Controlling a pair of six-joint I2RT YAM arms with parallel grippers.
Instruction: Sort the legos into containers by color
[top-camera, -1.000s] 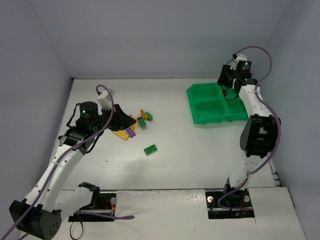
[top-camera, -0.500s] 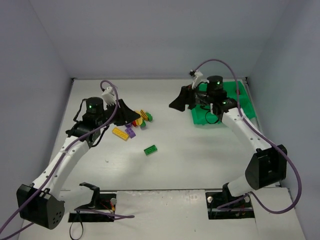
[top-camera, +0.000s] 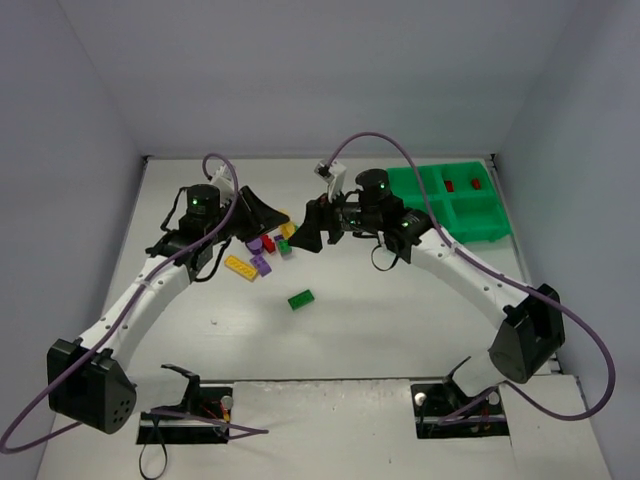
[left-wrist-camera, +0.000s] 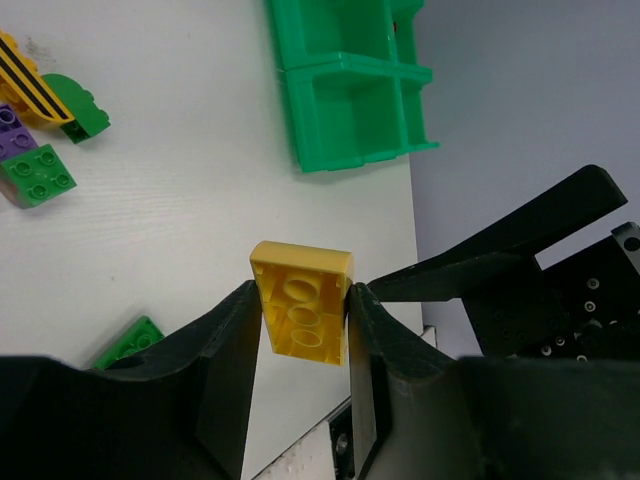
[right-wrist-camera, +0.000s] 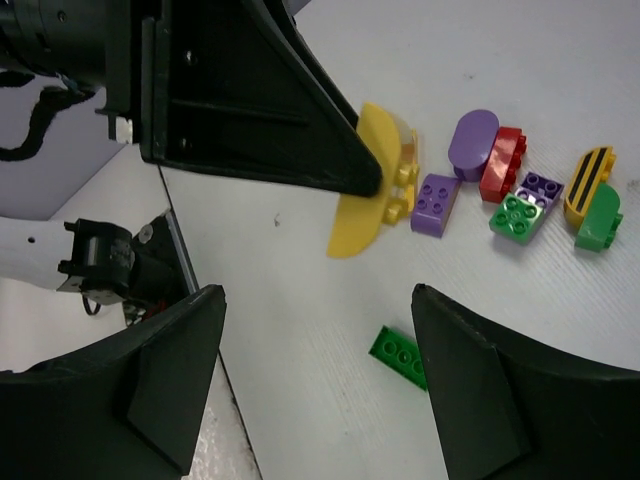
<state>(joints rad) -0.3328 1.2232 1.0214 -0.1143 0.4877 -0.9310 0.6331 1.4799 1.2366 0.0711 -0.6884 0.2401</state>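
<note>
a yellow lego brick (left-wrist-camera: 302, 325) is clamped between the jaws of the left pincer (left-wrist-camera: 303, 292), held clear of the white bench (top-camera: 380, 300). more legos (right-wrist-camera: 500, 190) lie clustered below, a flat green brick (top-camera: 300, 299) apart from them. the right pincer (right-wrist-camera: 315, 345) hangs open and empty close by. the green tray (top-camera: 430, 215) has two red bricks (top-camera: 450, 186) in its far side.

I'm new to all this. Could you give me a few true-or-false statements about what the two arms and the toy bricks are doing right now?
1. The left gripper holds a yellow brick. True.
2. The right gripper is clamped on a purple brick. False: its jaws stand open and empty.
3. The green tray holds red bricks. True.
4. Every brick is already in the tray. False: a green brick and a mixed pile lie on the table.
</note>
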